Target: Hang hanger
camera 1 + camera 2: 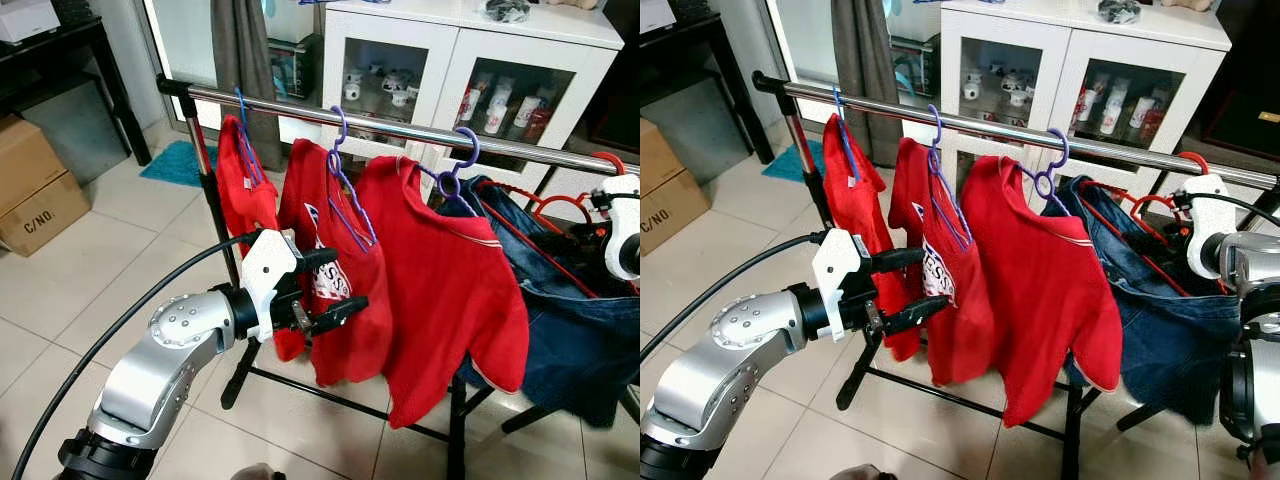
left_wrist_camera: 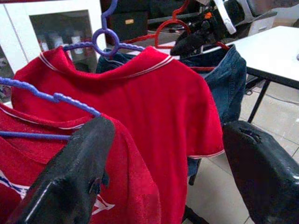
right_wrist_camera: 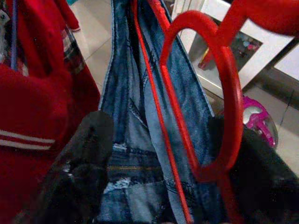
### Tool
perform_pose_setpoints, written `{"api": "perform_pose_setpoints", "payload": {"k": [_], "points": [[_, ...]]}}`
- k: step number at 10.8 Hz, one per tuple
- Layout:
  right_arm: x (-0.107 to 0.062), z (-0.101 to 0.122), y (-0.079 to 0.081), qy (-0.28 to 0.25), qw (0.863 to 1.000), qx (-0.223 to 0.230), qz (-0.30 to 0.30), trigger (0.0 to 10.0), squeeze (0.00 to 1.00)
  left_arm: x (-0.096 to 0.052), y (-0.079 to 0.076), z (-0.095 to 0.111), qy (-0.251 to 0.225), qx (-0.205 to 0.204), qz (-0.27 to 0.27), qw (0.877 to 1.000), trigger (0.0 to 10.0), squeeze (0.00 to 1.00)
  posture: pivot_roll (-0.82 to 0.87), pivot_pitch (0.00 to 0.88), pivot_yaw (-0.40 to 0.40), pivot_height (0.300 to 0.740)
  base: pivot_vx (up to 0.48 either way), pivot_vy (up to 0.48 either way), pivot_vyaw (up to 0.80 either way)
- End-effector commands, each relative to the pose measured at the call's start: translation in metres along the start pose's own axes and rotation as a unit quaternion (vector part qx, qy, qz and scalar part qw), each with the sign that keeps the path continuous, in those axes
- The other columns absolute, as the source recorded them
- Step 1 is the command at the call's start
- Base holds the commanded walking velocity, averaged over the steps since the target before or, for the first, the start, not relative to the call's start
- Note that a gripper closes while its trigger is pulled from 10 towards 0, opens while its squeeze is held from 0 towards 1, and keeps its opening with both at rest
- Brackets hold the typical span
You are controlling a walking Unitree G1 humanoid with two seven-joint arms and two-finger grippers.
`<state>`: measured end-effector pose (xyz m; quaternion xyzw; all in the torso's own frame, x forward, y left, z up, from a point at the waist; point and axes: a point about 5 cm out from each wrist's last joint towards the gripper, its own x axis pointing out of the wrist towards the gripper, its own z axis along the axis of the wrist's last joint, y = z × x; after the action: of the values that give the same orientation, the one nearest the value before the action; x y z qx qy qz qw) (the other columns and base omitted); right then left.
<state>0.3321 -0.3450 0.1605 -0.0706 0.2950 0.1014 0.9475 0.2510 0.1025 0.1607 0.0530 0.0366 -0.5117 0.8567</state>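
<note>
Red hanger [image 3: 224, 93] sits between right gripper's [image 3: 177, 186] wide-open jaws, touching one

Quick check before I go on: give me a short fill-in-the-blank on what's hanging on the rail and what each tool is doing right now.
1. The red hanger carries a garment made of blue ____.
2. The three red shirts on the metal rail hang from hangers coloured ____.
3. The left tool is ____ and holds nothing, in front of the middle red shirt.
4. The red hanger sits by the ____ tool.

Missing words: denim; purple; open; right
</note>
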Motion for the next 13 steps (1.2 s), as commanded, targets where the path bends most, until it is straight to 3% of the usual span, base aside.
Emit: {"api": "perform_pose_setpoints", "payload": {"k": [1, 13], "points": [[-0.0043, 0.0009, -0.0044, 0.007, 1.000, -0.002, -0.003, 0.0, 0.00, 0.0017, -0.0021, 0.0031, 0.001, 0.006, -0.011, 1.000, 10.0, 0.00, -0.03, 0.000, -0.005, 0.740, 0.000, 0.000, 0.00], [-0.0066, -0.0029, -0.0089, 0.006, 0.999, 0.022, -0.024, 0.0, 0.00, 0.0022, -0.0020, 0.0019, 0.004, 0.011, -0.016, 1.000, 10.0, 0.00, -0.03, 0.000, -0.003, 0.740, 0.000, 0.000, 0.00]]}}
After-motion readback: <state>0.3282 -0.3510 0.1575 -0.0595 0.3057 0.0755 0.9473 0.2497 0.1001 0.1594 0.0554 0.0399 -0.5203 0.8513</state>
